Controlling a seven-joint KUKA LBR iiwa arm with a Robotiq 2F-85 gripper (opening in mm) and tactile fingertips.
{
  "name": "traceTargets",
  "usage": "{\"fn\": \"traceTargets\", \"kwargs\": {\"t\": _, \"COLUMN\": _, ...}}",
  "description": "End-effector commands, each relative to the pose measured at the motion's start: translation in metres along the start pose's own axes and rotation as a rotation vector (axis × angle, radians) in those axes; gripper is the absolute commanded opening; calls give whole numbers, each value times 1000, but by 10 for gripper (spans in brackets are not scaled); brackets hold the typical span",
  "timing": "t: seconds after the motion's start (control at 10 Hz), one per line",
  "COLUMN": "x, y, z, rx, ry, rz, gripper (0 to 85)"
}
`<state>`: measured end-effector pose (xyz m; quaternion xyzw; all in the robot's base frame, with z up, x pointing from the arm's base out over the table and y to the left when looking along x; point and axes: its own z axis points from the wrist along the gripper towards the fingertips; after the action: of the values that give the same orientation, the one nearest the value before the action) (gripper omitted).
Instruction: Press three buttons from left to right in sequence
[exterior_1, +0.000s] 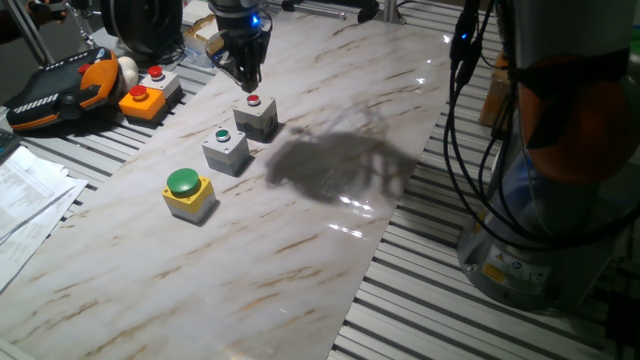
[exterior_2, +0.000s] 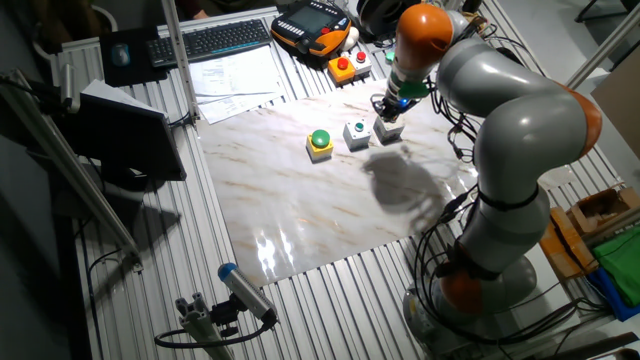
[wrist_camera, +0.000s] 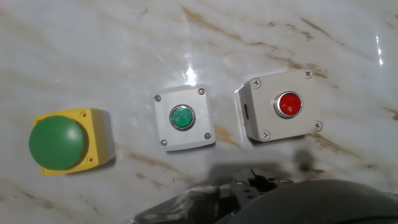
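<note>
Three button boxes stand in a row on the marble board. The yellow box with the big green dome button (exterior_1: 187, 190) (exterior_2: 319, 141) (wrist_camera: 64, 139) is at the left end. The grey box with the small green button (exterior_1: 225, 148) (exterior_2: 356, 132) (wrist_camera: 182, 117) is in the middle. The grey box with the small red button (exterior_1: 256, 115) (exterior_2: 388, 128) (wrist_camera: 282, 107) is at the right end. My gripper (exterior_1: 248, 82) (exterior_2: 394, 106) hangs just above the red-button box. No view shows a gap or contact between the fingertips.
An orange box with a red button (exterior_1: 142, 100) (exterior_2: 343, 68) and a grey red-button box joined to it (exterior_1: 160, 81) (exterior_2: 361, 60) lie beyond the board's far edge, beside a teach pendant (exterior_1: 60, 88). Papers (exterior_1: 25, 195) lie left of the board. The arm's base (exterior_1: 560, 200) stands at the right.
</note>
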<state>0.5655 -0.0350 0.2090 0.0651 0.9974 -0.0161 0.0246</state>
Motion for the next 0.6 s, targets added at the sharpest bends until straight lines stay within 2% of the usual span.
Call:
{"fn": "traceTargets", "kwargs": {"t": 0.0, "x": -3, "y": -5, "z": 0, "rx": 3, "ry": 2, "rz": 2, "gripper": 7}}
{"fn": "traceTargets", "kwargs": {"t": 0.3, "x": -10, "y": -16, "z": 10, "rx": 14, "ry": 3, "rz": 30, "gripper": 7}}
{"fn": "traceTargets", "kwargs": {"t": 0.5, "x": -12, "y": -22, "z": 22, "rx": 7, "ry": -1, "rz": 35, "gripper": 7}}
